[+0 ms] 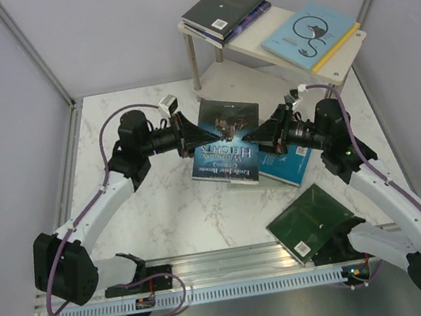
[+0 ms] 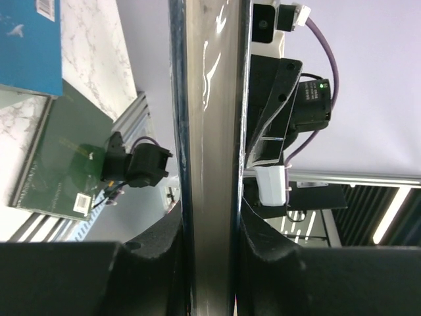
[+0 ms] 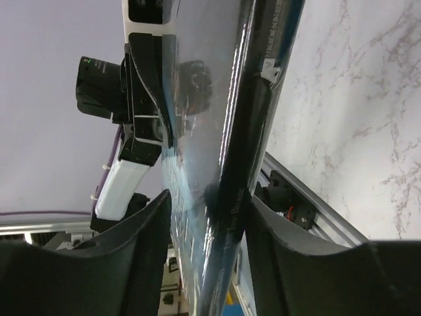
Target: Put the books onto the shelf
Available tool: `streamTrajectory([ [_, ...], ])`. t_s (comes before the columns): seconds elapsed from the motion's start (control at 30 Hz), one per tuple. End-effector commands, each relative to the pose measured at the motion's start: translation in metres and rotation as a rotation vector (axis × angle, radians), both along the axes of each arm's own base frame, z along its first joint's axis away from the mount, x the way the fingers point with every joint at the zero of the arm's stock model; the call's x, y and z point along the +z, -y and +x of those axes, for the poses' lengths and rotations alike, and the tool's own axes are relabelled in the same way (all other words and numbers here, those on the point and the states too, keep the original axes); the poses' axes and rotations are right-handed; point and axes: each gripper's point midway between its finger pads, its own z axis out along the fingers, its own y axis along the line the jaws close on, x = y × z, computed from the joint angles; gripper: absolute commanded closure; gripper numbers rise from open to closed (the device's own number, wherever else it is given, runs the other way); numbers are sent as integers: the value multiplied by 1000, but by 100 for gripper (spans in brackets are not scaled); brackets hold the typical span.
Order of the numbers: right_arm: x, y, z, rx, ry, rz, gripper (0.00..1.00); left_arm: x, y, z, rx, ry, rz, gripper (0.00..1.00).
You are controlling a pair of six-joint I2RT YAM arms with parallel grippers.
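- A marble table (image 1: pixel 163 213) seen from above, with two robot arms reaching in from its near edge
- The shelf (image 1: pixel 255 42), a cream rack on thin metal legs, stands at 1 o'clock at the back of the table
- The shelf's top board holds a stack of dark books (image 1: pixel 225 5) at its 10 o'clock end; the uppermost has a barcode sticker, and a purple-blue edge shows below it
- At the 4 o'clock end of the same board lies a cyan cat book (image 1: pixel 309 32), resting on a yellow book (image 1: pixel 339 43) of which only an edge shows
- The lower board shows in part below the top one
- At the table's centre a dark glossy book (image 1: pixel 228 117) is held off the surface between both grippers
- The left gripper (image 1: pixel 195 134) comes in from 9 o'clock; its wrist view shows both fingers (image 2: pixel 151 276) clamped on the book's edge
- The right gripper (image 1: pixel 253 133) comes in from 3 o'clock; its wrist view shows a finger on each side of the same book
- Under the held book a pale thing lies flat, with a teal book (image 1: pixel 291 168) touching it at 3 o'clock
- A dark green book (image 1: pixel 309 222) lies at 5 o'clock, by the right arm, its stickered corner over the metal rail (image 1: pixel 235 262)
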Motion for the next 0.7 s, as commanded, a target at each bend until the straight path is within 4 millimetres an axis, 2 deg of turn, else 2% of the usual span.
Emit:
streamTrajectory([
  [0.0, 41, -14, -3, 54, 113, 122, 49, 48, 0, -18, -48, 100, -124, 98],
  [0.17, 59, -23, -8, 84, 150, 186, 56, 53, 4, -17, -64, 100, -145, 98],
  [0.27, 65, -23, -8, 85, 165, 201, 66, 51, 5, -17, -76, 93, -142, 98],
  [0.33, 72, -23, -10, 91, 181, 220, 79, 48, 6, -16, -86, 85, -139, 98],
  [0.4, 79, -23, -12, 99, 196, 226, 100, 45, 7, -15, -93, 80, -134, 96],
  [0.43, 79, -23, -11, 97, 184, 215, 100, 45, 7, -15, -100, 84, -131, 93],
  [0.47, 88, -22, -12, 97, 222, 206, 100, 43, 7, -14, -101, 85, -126, 87],
  [0.5, 91, -22, -11, 92, 234, 192, 100, 44, 6, -12, -96, 79, -115, 72],
  [0.53, 85, -21, -10, 87, 198, 152, 100, 43, 5, -11, -89, 104, -102, 63],
  [0.57, 97, -20, -8, 77, 269, 117, 100, 48, 1, -7, -72, 127, -96, 54],
  [0.6, 100, -20, -7, 72, 277, 95, 100, 45, -2, -6, -57, 103, -72, 40],
  [0.63, 99, -18, -3, 61, 265, 72, 100, 46, -6, -4, -42, 133, -59, 35],
  [0.67, 108, -17, 1, 51, 270, 81, 100, 46, -13, 2, -15, 135, -47, 31],
])
